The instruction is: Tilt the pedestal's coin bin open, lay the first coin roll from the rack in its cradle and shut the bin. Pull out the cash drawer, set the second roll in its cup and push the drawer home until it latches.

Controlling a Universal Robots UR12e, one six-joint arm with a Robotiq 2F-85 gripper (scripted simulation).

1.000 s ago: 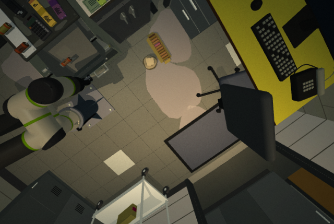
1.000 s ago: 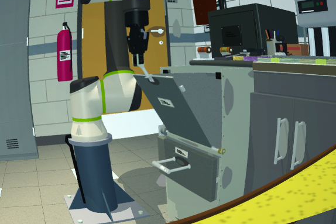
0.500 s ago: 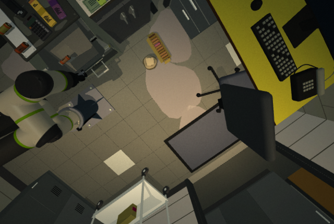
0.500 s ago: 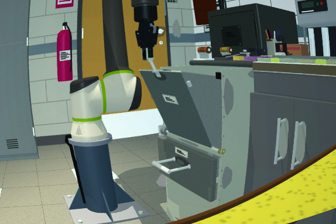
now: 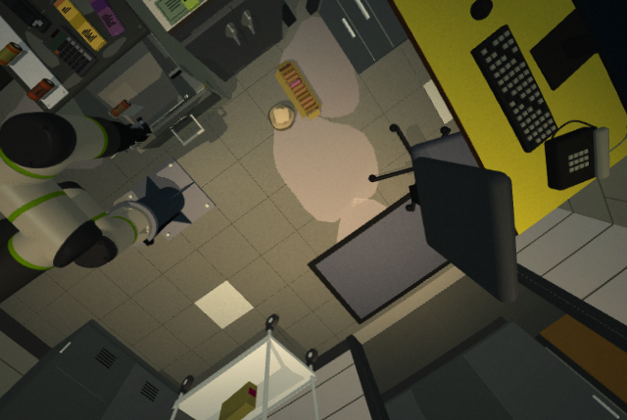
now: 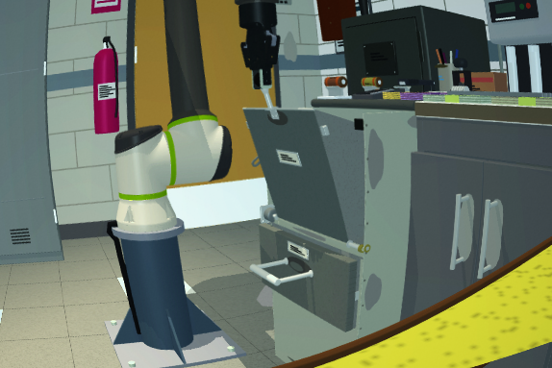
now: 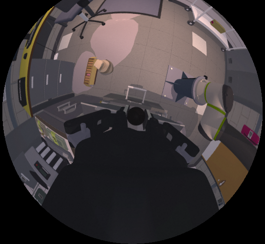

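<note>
The coin bin's pale handle (image 6: 272,109) is gripped by my closed gripper (image 6: 262,83) at the top edge of the bin front (image 6: 298,171). The bin front leans out from the pedestal (image 6: 365,204), tilted partly open. One coin roll (image 5: 120,108) lies inside the bin. The cash drawer (image 6: 307,272) sits below the bin with its bar handle (image 6: 281,273) sticking out. Two more rolls (image 6: 335,81) (image 6: 371,82) rest on the rack on the pedestal top.
A low cabinet (image 6: 481,224) with two door handles adjoins the pedestal on the right. My arm's base (image 6: 158,300) stands on the floor to the left. An office chair (image 5: 456,203) and a mat (image 5: 380,258) lie further out.
</note>
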